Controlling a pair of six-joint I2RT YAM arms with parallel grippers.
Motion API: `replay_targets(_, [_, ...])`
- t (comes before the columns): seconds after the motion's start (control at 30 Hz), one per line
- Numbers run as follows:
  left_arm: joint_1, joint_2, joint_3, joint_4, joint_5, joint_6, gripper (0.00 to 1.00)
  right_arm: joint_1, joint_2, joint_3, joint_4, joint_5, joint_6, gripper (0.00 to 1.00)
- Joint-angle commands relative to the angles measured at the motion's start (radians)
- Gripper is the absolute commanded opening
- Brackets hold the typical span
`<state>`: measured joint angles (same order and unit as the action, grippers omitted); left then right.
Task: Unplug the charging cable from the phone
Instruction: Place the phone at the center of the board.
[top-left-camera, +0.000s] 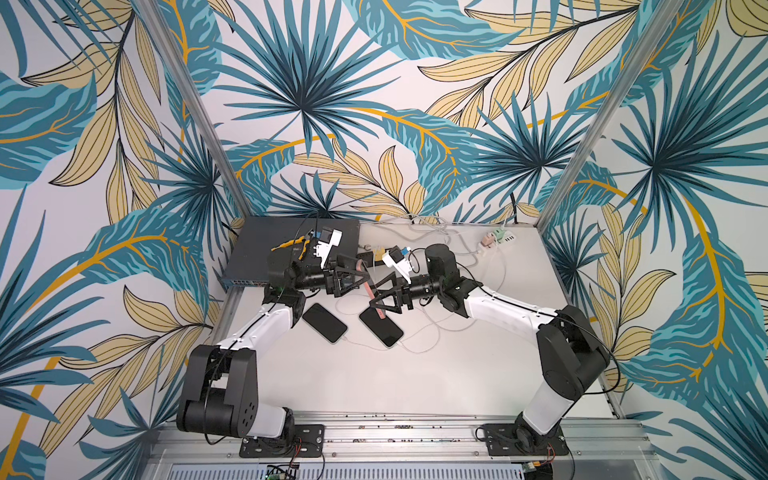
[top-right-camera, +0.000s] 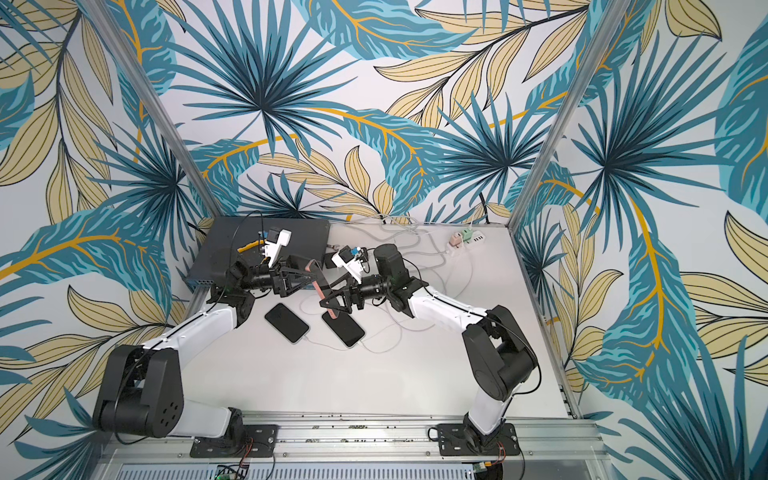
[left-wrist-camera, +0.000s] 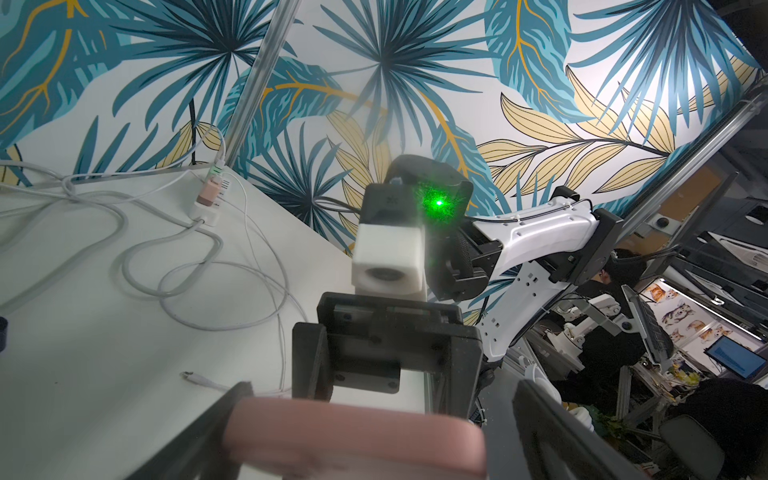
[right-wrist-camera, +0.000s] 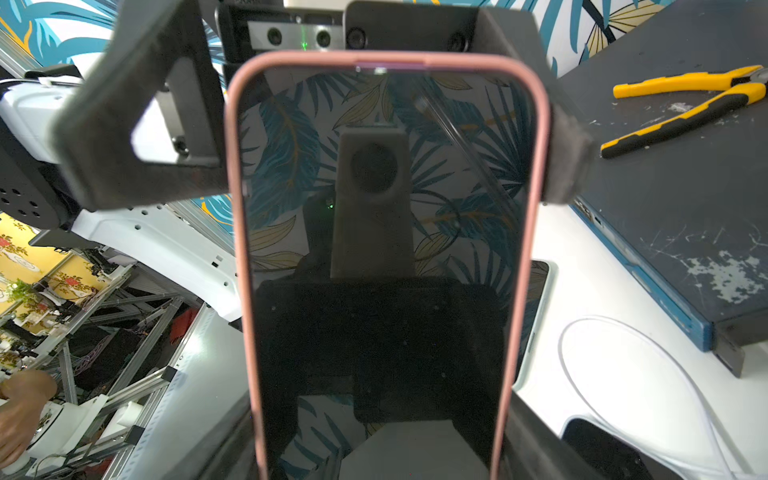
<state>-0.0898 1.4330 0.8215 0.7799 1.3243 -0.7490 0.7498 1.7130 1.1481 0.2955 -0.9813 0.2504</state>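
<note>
- In both top views: pink phone (top-left-camera: 369, 290) (top-right-camera: 318, 286) up in the air above the white table (top-left-camera: 374, 382), standing on edge between the two arms.
- Left gripper (top-left-camera: 362, 279) at the back end of the phone, right gripper (top-left-camera: 377, 300) at the front end; too small here to tell how wide the fingers are.
- Two black phones (top-left-camera: 325, 322) (top-left-camera: 381, 328) flat on the table right under the grippers, each with a thin white wire (top-left-camera: 361, 343) at its front end.
- Dark box (top-left-camera: 266, 245) at the back left with yellow pliers (top-left-camera: 291, 243) on top; plug block (top-left-camera: 496, 241) at the back right.
- Left wrist view: end of the pink phone (left-wrist-camera: 353, 436) between the left gripper's fingers (left-wrist-camera: 540, 415). Fingers spread wide, with a gap showing between one finger and the phone.
- Right gripper (left-wrist-camera: 384, 353) facing this camera from the other end of the phone.
- Charging cable (left-wrist-camera: 195, 377) flat on the table, its little plug lying free, touching no phone.
- Right wrist view: pink phone (right-wrist-camera: 374, 249) filling the middle, dark screen toward the camera. Pinched by its long sides between the fingers of the right gripper (right-wrist-camera: 380, 457).
- Left gripper's fingers (right-wrist-camera: 141, 124) on either side of the phone's far end, just beside its edges.
- Pliers (right-wrist-camera: 685, 108) on the dark box (right-wrist-camera: 685, 249). One black phone (right-wrist-camera: 538, 316) peeking out behind the pink one. A loop of white wire (right-wrist-camera: 623, 332) on the table.
</note>
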Motion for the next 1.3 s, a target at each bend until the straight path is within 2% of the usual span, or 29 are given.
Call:
replay_targets(0.0, [0.013,-0.035,0.007,-0.096,-0.032,0.106,1.0,-0.013,-0.078,-0.045,0.062,0.078,0.019,0.56])
replay_targets(0.13, [0.022,-0.063,0.054,-0.397,-0.131,0.313,1.0,-0.015,-0.124,-0.083,0.013,0.212,0.025,0.57])
replay_targets(0.2, [0.021,-0.077,0.057,-0.455,-0.172,0.359,1.0,-0.015,-0.147,-0.093,-0.035,0.295,0.027,0.57])
replay_targets(0.33, [0.024,-0.085,0.056,-0.477,-0.202,0.382,1.0,-0.015,-0.182,-0.101,-0.163,0.478,0.049,0.58])
replay_targets(0.5, [0.024,-0.075,0.056,-0.481,-0.212,0.388,1.0,-0.015,-0.19,-0.093,-0.289,0.638,0.08,0.61])
replay_targets(0.63, [0.023,-0.074,0.056,-0.485,-0.216,0.394,1.0,-0.015,-0.193,-0.074,-0.444,0.83,0.1,0.61])
replay_targets(0.83, [0.024,-0.064,0.056,-0.492,-0.217,0.402,1.0,-0.016,-0.188,-0.064,-0.614,1.022,0.132,0.63])
replay_targets(1.0, [0.023,-0.056,0.059,-0.493,-0.214,0.402,1.0,-0.035,-0.162,-0.066,-0.752,1.128,0.168,0.66])
replay_targets(1.27, [0.024,-0.05,0.063,-0.499,-0.213,0.405,1.0,-0.09,-0.166,-0.168,-0.818,1.152,0.192,0.67])
